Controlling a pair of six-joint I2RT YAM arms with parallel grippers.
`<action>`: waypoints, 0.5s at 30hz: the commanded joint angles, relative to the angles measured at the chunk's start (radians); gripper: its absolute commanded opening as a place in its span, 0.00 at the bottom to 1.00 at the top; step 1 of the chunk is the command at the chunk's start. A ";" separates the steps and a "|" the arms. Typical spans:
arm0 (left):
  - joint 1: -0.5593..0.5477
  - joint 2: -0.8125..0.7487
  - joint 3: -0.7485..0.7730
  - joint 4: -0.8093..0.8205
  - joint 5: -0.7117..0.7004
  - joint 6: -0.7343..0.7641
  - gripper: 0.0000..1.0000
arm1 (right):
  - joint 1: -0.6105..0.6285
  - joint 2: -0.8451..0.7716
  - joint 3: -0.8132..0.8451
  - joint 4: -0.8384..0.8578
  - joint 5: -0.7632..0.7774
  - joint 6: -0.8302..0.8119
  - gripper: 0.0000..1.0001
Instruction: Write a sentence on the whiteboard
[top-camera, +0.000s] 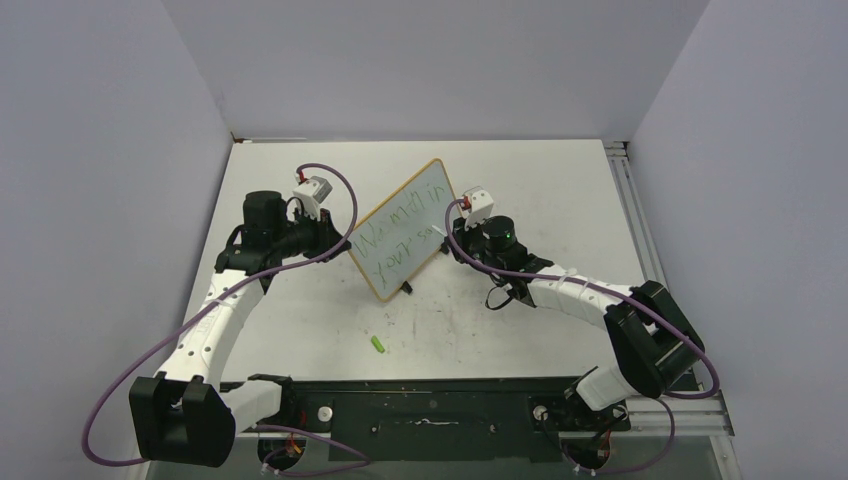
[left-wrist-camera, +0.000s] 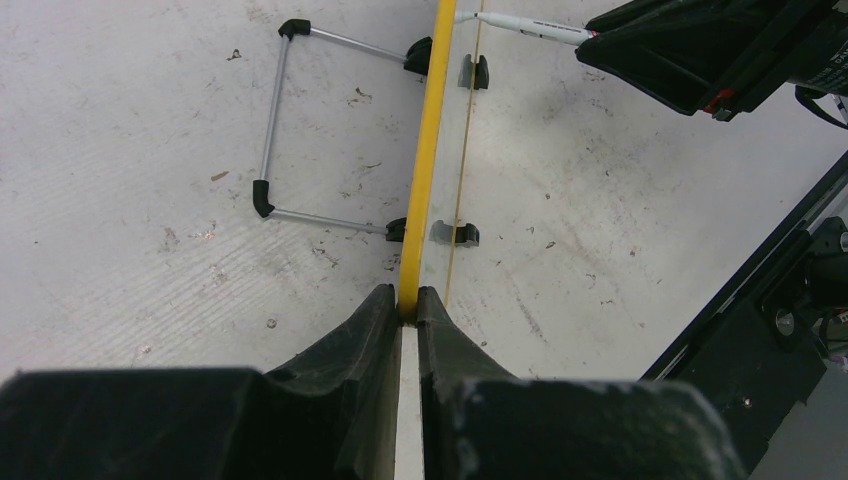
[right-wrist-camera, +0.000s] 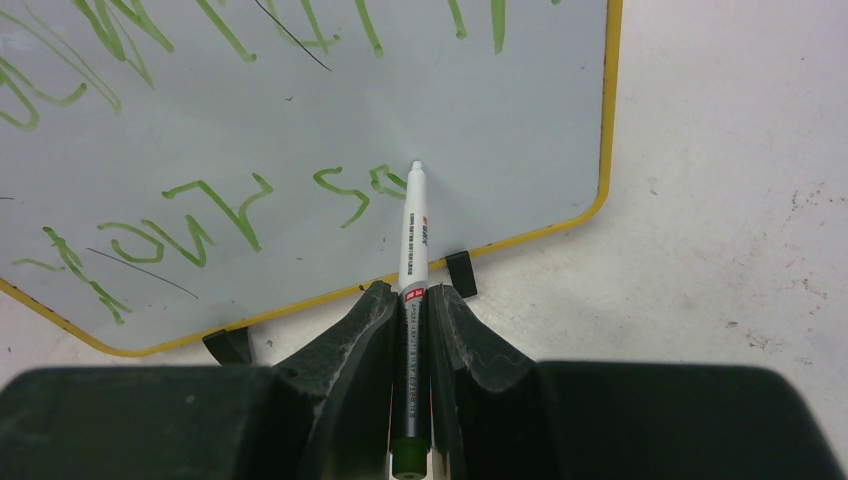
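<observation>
The whiteboard (top-camera: 400, 225) stands tilted on black feet mid-table, yellowish frame around it. Green handwritten words, the sentence (top-camera: 392, 242), run in two lines across it; they also show in the right wrist view (right-wrist-camera: 200, 215). My left gripper (top-camera: 333, 240) is shut on the board's left frame edge (left-wrist-camera: 424, 170), seen edge-on in the left wrist view. My right gripper (top-camera: 455, 240) is shut on a white marker (right-wrist-camera: 413, 235) whose tip touches the board beside the last green letters of the lower line (right-wrist-camera: 385, 182).
A green marker cap (top-camera: 378, 344) lies on the table in front of the board. The board's wire stand (left-wrist-camera: 300, 120) rests on the table behind it. A black rail runs along the near table edge (top-camera: 440, 410).
</observation>
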 joint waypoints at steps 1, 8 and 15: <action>0.003 0.009 0.015 -0.046 -0.019 0.036 0.00 | 0.000 -0.010 0.040 0.065 0.013 -0.009 0.05; 0.003 0.008 0.016 -0.045 -0.019 0.034 0.00 | 0.003 0.002 0.027 0.053 0.020 -0.005 0.05; 0.003 0.006 0.015 -0.045 -0.016 0.035 0.00 | 0.012 0.012 0.002 0.035 0.019 0.002 0.05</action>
